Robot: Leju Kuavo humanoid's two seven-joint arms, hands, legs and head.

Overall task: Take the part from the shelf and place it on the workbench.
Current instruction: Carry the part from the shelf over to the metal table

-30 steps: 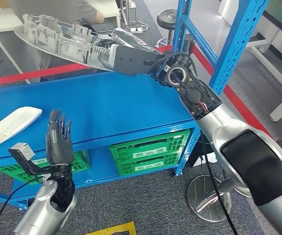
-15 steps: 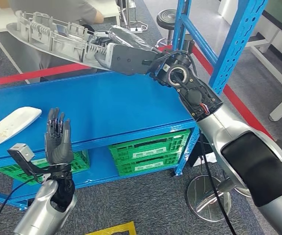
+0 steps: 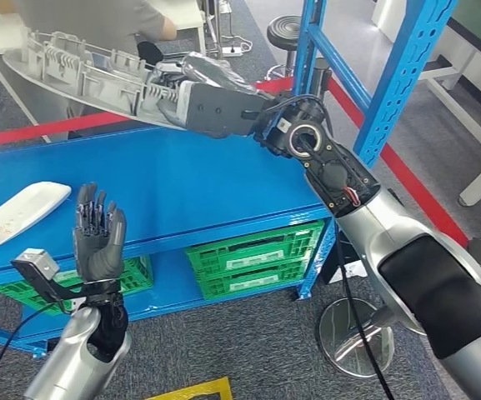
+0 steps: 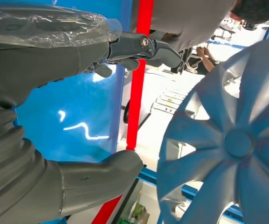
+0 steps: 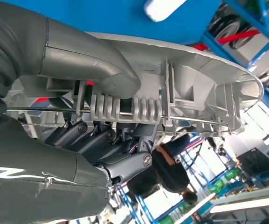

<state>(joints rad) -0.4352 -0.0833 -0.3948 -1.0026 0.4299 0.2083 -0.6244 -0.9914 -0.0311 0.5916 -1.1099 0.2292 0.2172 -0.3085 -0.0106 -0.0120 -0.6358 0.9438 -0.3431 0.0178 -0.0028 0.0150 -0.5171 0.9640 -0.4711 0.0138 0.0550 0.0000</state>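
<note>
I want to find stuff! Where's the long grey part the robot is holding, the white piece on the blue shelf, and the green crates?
grey part (image 3: 92, 77): head view, ribbed middle.
white piece (image 3: 17, 213): head view, its flat top.
green crates (image 3: 253, 258): head view, front wall.

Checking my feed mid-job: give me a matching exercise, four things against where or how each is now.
Things:
1. grey part
2. white panel
3. green crates
4. left hand

States:
A. under the blue shelf top
B. raised, holding nothing
C. lying on the blue shelf top
D. held up by the right hand

Pairs: 1-D, 2-C, 3-A, 4-B
</note>
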